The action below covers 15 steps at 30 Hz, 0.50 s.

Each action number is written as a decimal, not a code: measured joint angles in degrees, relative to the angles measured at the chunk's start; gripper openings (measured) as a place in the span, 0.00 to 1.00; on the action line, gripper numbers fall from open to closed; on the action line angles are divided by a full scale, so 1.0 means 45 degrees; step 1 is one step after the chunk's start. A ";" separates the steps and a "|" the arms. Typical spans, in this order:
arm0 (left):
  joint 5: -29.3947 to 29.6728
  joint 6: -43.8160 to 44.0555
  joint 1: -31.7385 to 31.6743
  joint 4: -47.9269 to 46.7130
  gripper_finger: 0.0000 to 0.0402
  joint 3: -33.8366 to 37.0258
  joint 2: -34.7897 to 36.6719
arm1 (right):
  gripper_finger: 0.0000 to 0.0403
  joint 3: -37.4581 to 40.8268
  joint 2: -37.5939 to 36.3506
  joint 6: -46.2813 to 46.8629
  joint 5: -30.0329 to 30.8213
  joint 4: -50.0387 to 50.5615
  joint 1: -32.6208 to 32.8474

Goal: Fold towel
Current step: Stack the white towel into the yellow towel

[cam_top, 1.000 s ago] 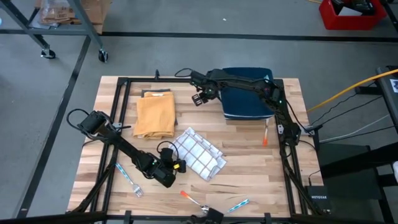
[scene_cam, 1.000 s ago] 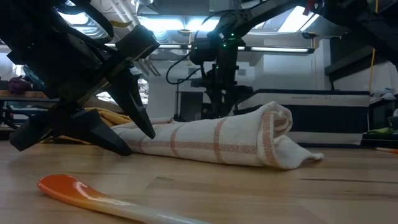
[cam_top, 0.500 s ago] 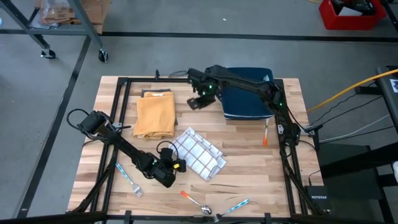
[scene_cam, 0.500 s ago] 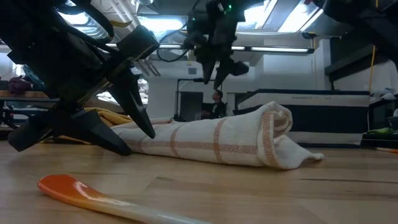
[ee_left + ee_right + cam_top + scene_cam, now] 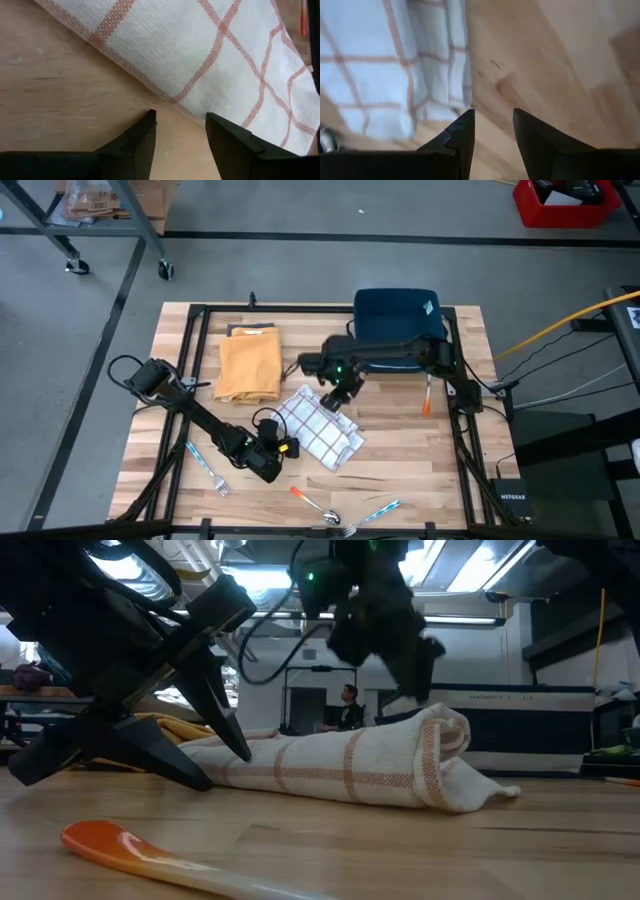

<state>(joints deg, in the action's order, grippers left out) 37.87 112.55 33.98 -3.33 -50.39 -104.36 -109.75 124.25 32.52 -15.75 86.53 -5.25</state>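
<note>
My two grippers flank the white, red-checked cloth towel (image 5: 319,427) lying folded mid-table.

My left gripper (image 5: 179,131) rests on the wood, fingers apart, at the towel's near edge; my right gripper (image 5: 333,402) hangs over its far corner, fingers apart, empty.

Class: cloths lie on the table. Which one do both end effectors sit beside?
The white towel with the orange check. The mustard cloth and the dark blue bin lie farther back, away from both end effectors.

A checked towel (image 5: 340,768) lies folded on the wooden surface (image 5: 400,850), left end effector (image 5: 190,740) at its 9 o'clock, orange spoon (image 5: 150,855) at 7 o'clock.
</note>
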 joint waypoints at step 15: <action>-0.0128 -0.0056 -0.0573 -0.0005 0.41 -0.0019 0.0005 | 0.34 0.2257 0.0029 0.0391 -0.0260 -0.5074 0.0371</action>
<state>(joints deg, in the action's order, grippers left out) 37.29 112.30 31.40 -3.36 -50.48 -104.33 -99.59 124.38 34.28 -16.92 63.69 -3.59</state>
